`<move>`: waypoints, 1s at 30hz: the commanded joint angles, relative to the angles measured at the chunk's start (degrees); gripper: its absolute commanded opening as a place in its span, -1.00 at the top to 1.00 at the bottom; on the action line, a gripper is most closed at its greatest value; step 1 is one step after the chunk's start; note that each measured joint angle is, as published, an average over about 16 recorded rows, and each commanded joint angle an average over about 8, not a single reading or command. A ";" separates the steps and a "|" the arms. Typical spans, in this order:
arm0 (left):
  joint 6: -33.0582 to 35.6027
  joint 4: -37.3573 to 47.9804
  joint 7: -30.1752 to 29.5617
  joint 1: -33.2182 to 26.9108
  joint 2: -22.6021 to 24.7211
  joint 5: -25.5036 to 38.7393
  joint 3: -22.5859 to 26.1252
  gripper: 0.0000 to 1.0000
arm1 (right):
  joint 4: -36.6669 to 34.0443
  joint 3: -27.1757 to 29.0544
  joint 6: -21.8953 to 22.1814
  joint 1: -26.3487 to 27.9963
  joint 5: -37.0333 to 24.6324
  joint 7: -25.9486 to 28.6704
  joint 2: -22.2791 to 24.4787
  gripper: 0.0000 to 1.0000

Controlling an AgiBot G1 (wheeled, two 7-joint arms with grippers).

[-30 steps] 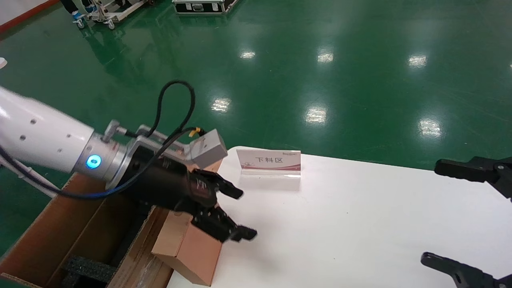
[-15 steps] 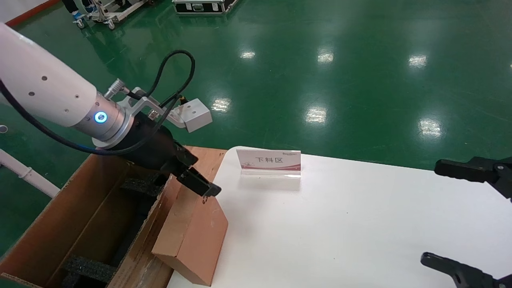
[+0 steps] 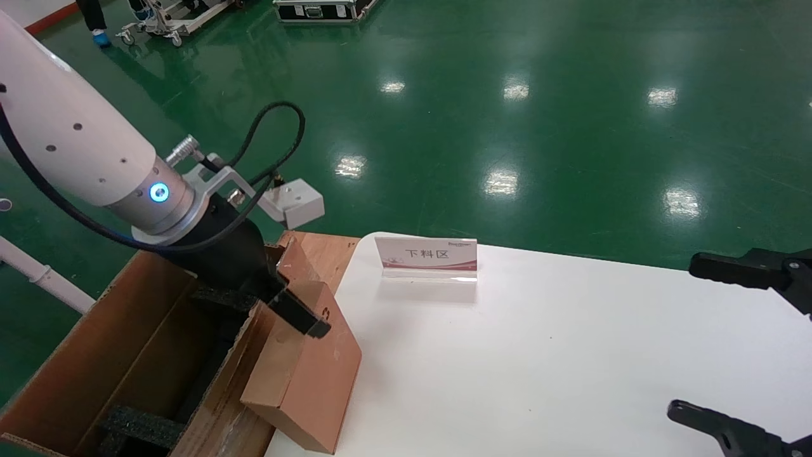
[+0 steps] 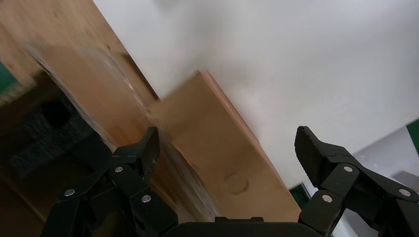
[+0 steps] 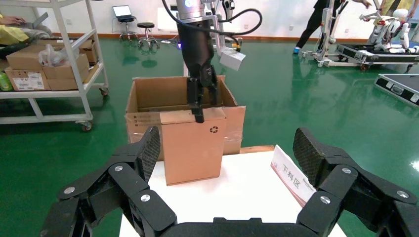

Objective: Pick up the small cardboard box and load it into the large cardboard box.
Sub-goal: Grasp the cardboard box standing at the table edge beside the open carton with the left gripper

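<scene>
The small cardboard box stands upright at the white table's left edge, against the large cardboard box. Its recycling symbol shows in the head view and the right wrist view. My left gripper points down over the small box's top edge, open, with one finger on each side of it; the far finger is hidden in the head view. From its wrist camera the box lies between the spread fingers. My right gripper is open and empty over the table's right edge.
A sign card stands on the white table near its far left. Black foam lies inside the large carton. Green floor surrounds the table; a shelf cart stands beyond the carton.
My left gripper swung from a slant over the small box to pointing down and moved sideways so its open fingers straddle the box's top. The box and the right arm have not moved.
</scene>
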 commanded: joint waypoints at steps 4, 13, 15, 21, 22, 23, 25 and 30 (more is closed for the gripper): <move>-0.34 0.00 -1.75 -1.94 0.08 -1.84 4.61 -1.00 | 0.00 -0.02 0.01 0.00 0.01 -0.01 0.01 -1.00; -1.37 -0.04 -2.87 -3.74 -0.17 -3.80 10.00 -1.00 | 0.00 -0.06 0.03 0.01 0.04 -0.03 0.02 -1.00; -1.64 -0.04 -2.94 -3.86 -0.21 -4.00 10.77 -1.00 | 0.00 -0.07 0.03 0.01 0.04 -0.03 0.03 -1.00; -2.18 -0.04 -3.23 -3.74 0.04 -4.01 12.95 -1.00 | 0.00 -0.09 0.04 0.02 0.06 -0.04 0.04 -1.00; -2.28 -0.04 -3.26 -3.66 0.12 -3.99 13.28 -1.00 | 0.00 -0.09 0.04 0.02 0.06 -0.05 0.04 -1.00; -2.40 -0.03 -3.28 -3.58 0.18 -3.98 13.57 -1.00 | 0.00 -0.10 0.04 0.02 0.07 -0.05 0.04 -1.00; -2.62 -0.03 -3.29 -3.47 0.28 -3.95 14.00 -1.00 | 0.00 -0.10 0.05 0.02 0.07 -0.05 0.04 -1.00; -3.57 -0.02 -3.15 -3.31 0.20 -4.29 14.60 -1.00 | -0.01 -0.10 0.06 0.01 0.05 -0.06 0.05 -1.00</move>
